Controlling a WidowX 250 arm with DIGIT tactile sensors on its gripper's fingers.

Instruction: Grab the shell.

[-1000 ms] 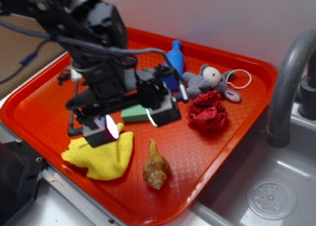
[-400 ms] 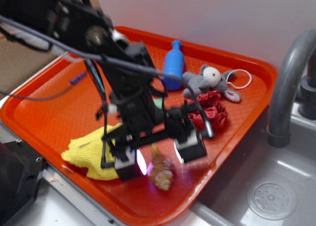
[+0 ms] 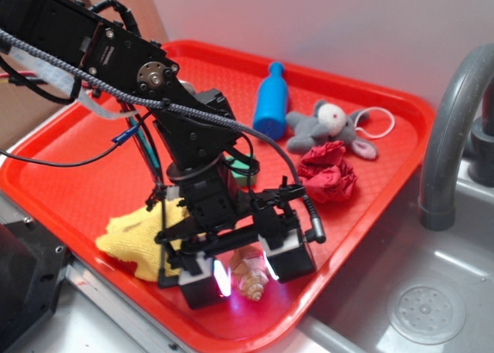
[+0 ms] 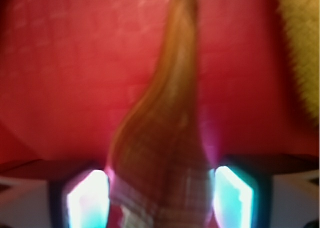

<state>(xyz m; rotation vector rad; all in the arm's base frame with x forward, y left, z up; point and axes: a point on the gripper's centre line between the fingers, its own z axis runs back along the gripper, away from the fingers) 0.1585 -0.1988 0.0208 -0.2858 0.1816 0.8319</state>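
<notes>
The hand point(image 3: 245, 272) straddles the shell point(image 3: 251, 274), fingers open either side, not gripping. The shell lies flat on the red tray point(image 3: 370, 183), spire pointing away from the hand; yellow cloth point(image 3: 131, 241) just beside it.

The shell point(image 3: 251, 276) is flanked by the spread fingers of the gripper point(image 3: 245, 269), with thin gaps of tray point(image 3: 69, 175) left on each side. The yellow cloth point(image 3: 135, 241) is crowded just beside one finger. The paper ball point(image 3: 328, 173) is kept well apart, with bare tray between.
</notes>
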